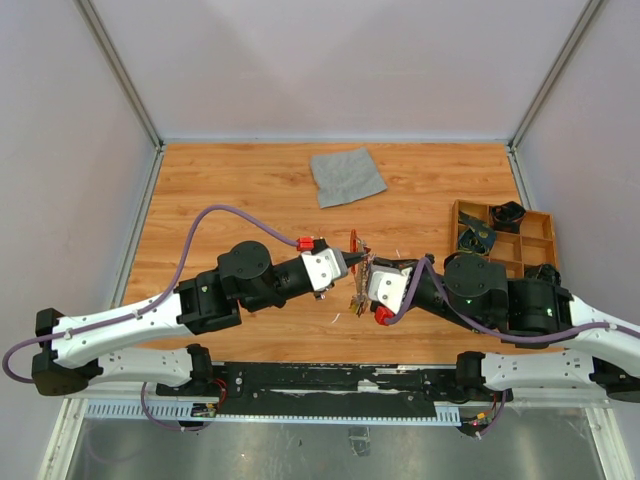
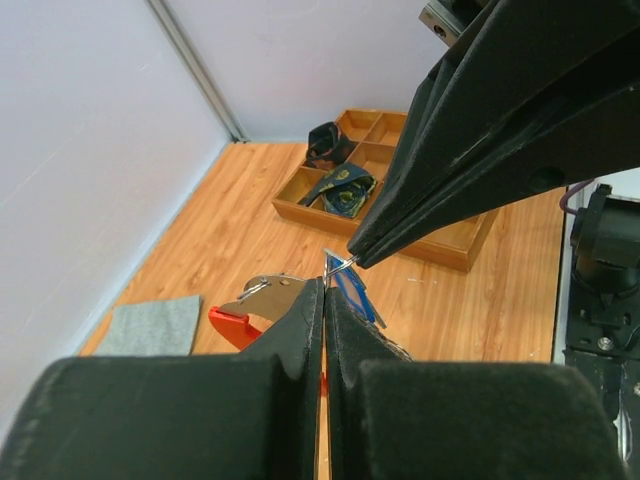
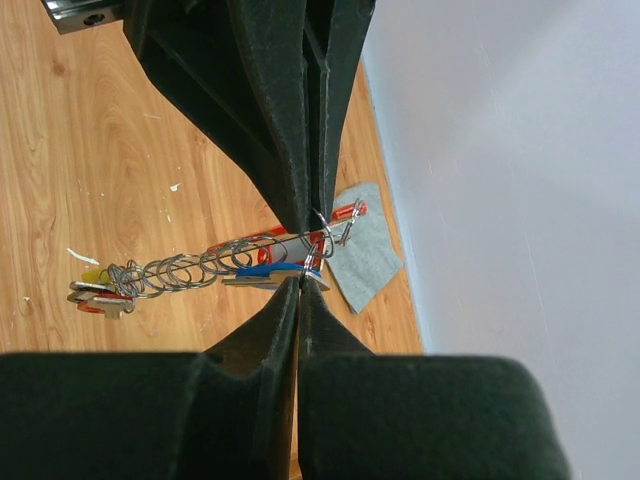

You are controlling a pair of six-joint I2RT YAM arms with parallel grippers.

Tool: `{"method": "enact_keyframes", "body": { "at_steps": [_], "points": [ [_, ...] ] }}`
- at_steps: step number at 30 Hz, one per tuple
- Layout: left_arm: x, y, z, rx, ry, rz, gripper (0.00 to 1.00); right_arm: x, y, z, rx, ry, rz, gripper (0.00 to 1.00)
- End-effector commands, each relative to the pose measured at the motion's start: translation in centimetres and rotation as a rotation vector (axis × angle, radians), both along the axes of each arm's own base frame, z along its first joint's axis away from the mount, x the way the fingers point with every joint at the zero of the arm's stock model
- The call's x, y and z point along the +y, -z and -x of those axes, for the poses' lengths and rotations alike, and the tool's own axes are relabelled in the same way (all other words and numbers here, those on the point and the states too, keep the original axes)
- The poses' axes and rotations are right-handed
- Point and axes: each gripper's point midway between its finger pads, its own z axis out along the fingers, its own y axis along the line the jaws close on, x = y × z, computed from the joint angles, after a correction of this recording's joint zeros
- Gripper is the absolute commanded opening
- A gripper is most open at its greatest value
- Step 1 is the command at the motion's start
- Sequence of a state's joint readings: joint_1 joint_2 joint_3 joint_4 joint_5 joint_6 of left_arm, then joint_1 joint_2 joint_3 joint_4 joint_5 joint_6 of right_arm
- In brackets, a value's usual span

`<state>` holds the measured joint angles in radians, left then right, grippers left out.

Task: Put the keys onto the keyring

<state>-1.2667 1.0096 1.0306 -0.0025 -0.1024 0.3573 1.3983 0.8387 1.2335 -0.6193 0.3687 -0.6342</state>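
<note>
Both grippers meet tip to tip above the table's middle. My left gripper [image 1: 352, 260] [image 2: 325, 288] is shut on the keyring [image 2: 235, 322], a red clip with a silvery plate [image 2: 262, 298] that sticks out to the left of its fingers. My right gripper [image 1: 365, 268] [image 3: 300, 284] is shut on a thin wire ring [image 3: 318, 262] of a blue-headed key [image 3: 265, 270] [image 2: 356, 290]. A chain of silvery rings [image 3: 170, 270] trails from the keyring [image 3: 343, 213] down to red and yellow keys [image 3: 95, 292] [image 1: 357, 298].
A grey cloth square [image 1: 346, 175] lies at the back of the wooden table [image 1: 230, 190]. A wooden compartment tray [image 1: 505, 240] with dark objects stands at the right, behind the right arm. Grey walls enclose the table on three sides.
</note>
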Motion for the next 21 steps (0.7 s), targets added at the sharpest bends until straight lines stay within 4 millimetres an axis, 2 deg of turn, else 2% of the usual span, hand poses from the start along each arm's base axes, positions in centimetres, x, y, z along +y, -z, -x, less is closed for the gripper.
{"method": "enact_keyframes", "body": {
  "at_steps": [1,5,15,21],
  "points": [
    [0.3,-3.5,0.9,-0.043,0.035,0.107,0.0,0.1,-0.4,-0.2,-0.015,0.019,-0.021,0.01],
    [0.4,-3.6,0.7,-0.04,0.021,0.109,0.01,0.4,-0.3,0.2,-0.007,-0.009,-0.021,0.02],
    [0.5,-3.8,0.5,-0.021,0.007,0.136,0.01,0.8,-0.7,2.1,0.062,-0.11,-0.052,0.32],
    [0.7,-4.1,0.9,0.009,0.018,0.182,0.01,0.4,-1.8,3.6,0.139,-0.155,-0.133,0.35]
  ]
}}
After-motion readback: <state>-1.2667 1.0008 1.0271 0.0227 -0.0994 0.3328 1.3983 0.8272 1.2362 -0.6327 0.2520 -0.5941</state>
